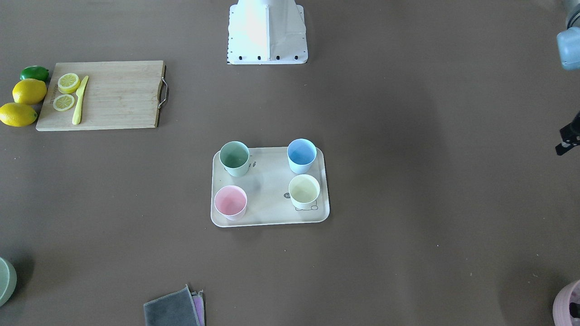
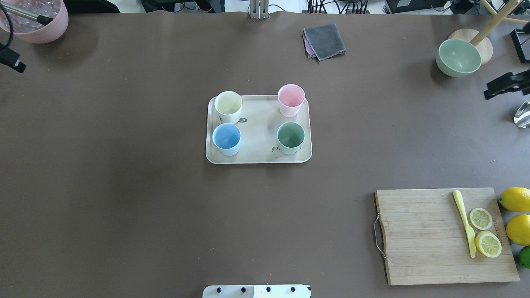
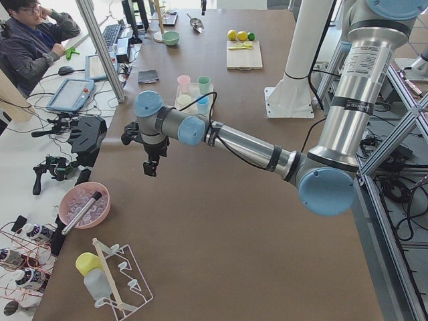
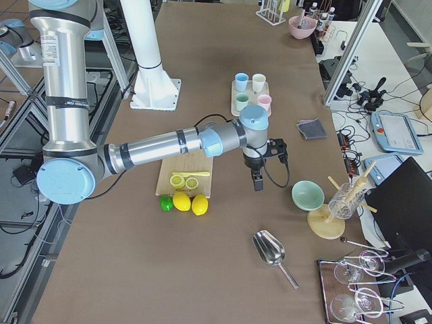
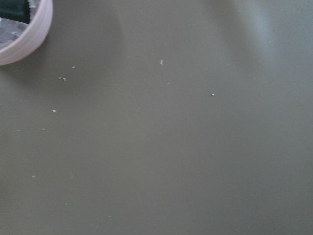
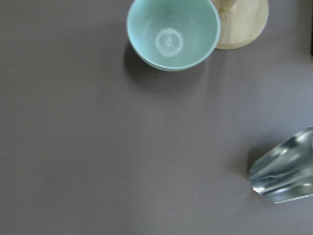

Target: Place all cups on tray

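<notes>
Cups: all four stood upright on the tray, one toward each corner; I judged nothing was left to carry.
Left pincer [image 3: 151,167]: it hung over bare table well to the left of the tray, near the pink bowl [image 2: 35,25]. I could not tell whether it was spread or pressed together.
Cream-yellow cup [image 2: 228,103]: far left corner, close to the rim.
Blue cup [image 2: 226,138]: near left corner, just beside the cream-yellow one.
Tray [image 2: 258,162]: flat at mid-table, well apart from both my pincers.
Pink cup [image 2: 291,97]: far right corner, hard by the rim.
Green cup [image 2: 290,135]: near right corner.
Right pincer [image 4: 257,181]: it hung well to the right, near the green bowl [image 2: 458,58]. Here too I could not tell its state.
Step in hand: holding clear. To do it well, I judged, I should keep both arms high and wide, away from the two bowls and never over the tray, as a nudge could tip a light cup.
</notes>
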Tool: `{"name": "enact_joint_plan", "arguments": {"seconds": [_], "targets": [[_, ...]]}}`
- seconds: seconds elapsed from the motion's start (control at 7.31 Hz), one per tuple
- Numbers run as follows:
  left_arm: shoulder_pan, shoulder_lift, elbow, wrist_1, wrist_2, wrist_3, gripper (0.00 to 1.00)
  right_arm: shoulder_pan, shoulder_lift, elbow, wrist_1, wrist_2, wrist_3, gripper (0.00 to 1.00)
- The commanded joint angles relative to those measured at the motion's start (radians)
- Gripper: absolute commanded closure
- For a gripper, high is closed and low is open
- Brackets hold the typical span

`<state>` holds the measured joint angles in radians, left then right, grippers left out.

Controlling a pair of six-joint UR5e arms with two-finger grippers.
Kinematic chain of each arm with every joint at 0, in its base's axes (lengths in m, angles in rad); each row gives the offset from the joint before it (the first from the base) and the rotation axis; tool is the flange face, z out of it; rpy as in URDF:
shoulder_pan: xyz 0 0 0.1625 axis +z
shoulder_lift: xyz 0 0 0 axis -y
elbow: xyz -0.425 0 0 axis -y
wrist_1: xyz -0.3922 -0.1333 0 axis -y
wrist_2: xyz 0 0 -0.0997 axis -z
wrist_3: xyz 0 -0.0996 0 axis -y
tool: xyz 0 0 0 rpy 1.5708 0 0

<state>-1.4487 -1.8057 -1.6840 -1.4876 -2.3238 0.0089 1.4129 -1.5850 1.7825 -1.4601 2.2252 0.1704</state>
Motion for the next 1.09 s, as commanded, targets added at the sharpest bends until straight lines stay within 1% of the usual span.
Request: {"name": "enact_joint_plan", "arguments": {"seconds": [0.0,0.14,0.27,0.41,0.55,0.68,0.82,0.96], "targets": [[-0.149,0.008,0.059,0.118,0.008,0.278,0.01,0.142,-0.027,-0.078,-0.022,0.072,-0.186,0.00],[-0.200,0.025,0.129,0.118,0.005,0.378,0.01,0.156,-0.029,-0.081,-0.102,0.073,-0.231,0.00],[-0.209,0.107,0.139,0.110,-0.009,0.413,0.01,0.169,-0.039,-0.066,-0.164,0.062,-0.265,0.00],[-0.208,0.142,0.144,0.104,-0.009,0.413,0.01,0.169,-0.036,-0.069,-0.167,0.059,-0.264,0.00],[-0.216,0.157,0.136,0.077,-0.009,0.414,0.01,0.169,-0.038,-0.065,-0.171,0.060,-0.264,0.00],[-0.225,0.161,0.120,0.079,-0.011,0.417,0.01,0.169,-0.035,-0.063,-0.172,0.060,-0.266,0.00],[-0.228,0.184,0.115,0.084,-0.053,0.422,0.01,0.169,-0.041,-0.058,-0.174,0.062,-0.266,0.00],[-0.229,0.216,0.100,0.084,-0.110,0.422,0.01,0.170,-0.055,-0.039,-0.210,0.073,-0.266,0.00]]}}
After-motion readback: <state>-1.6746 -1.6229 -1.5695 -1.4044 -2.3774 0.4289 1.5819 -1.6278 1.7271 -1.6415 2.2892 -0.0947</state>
